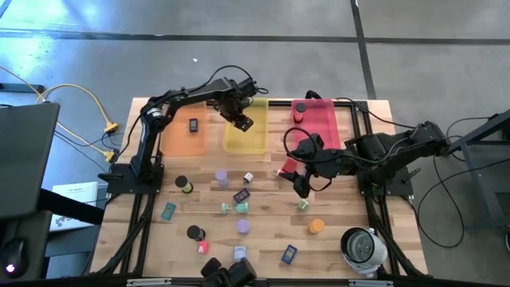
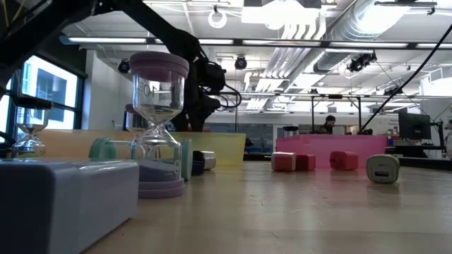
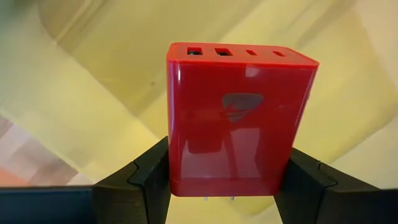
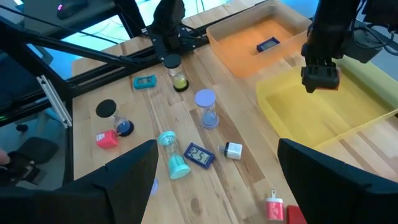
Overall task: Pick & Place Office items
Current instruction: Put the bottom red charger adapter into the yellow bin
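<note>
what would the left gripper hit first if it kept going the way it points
Most likely the floor of the yellow tray. The left gripper, shut on a red charger, points down over it, and nothing else shows between them. How far above it hangs is unclear.

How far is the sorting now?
Done: one dark item lies in the orange tray, one red piece in the pink tray. In hand: left gripper holds a red charger over the yellow tray. Left: hourglasses and others on the table; right gripper is open.
</note>
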`<control>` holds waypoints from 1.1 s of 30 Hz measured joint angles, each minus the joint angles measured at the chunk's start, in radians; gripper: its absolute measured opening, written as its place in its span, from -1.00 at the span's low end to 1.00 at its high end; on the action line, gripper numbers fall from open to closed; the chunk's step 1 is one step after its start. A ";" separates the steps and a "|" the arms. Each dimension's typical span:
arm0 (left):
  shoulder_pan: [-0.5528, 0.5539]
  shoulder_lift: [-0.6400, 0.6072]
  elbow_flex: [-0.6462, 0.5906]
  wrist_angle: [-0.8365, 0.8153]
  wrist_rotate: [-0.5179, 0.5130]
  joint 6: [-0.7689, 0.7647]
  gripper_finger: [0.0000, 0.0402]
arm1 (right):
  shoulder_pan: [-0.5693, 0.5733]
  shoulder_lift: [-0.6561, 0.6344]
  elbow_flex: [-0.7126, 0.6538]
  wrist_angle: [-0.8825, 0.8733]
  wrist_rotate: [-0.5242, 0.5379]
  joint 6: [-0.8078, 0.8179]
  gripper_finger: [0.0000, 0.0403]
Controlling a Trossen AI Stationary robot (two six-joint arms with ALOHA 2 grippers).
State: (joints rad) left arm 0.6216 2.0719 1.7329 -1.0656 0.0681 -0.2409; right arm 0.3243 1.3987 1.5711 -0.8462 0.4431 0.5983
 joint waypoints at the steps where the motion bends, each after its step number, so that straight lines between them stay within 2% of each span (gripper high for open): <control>1: -0.001 0.004 0.000 0.002 0.000 0.000 0.01 | 0.000 0.000 0.000 -0.004 0.000 0.000 0.59; 18: -0.032 0.073 -0.001 0.010 -0.026 0.043 0.01 | 0.000 0.000 0.000 -0.023 0.000 -0.020 0.59; 24: -0.043 0.086 -0.001 0.014 -0.032 0.060 0.12 | 0.000 0.000 0.000 -0.036 0.000 -0.020 0.59; 33: -0.049 0.085 -0.001 0.030 -0.043 0.041 0.15 | 0.000 0.000 0.000 -0.034 -0.001 -0.019 0.59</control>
State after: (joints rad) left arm 0.5728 2.1571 1.7317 -1.0358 0.0246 -0.1997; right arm 0.3241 1.3991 1.5711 -0.8806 0.4424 0.5789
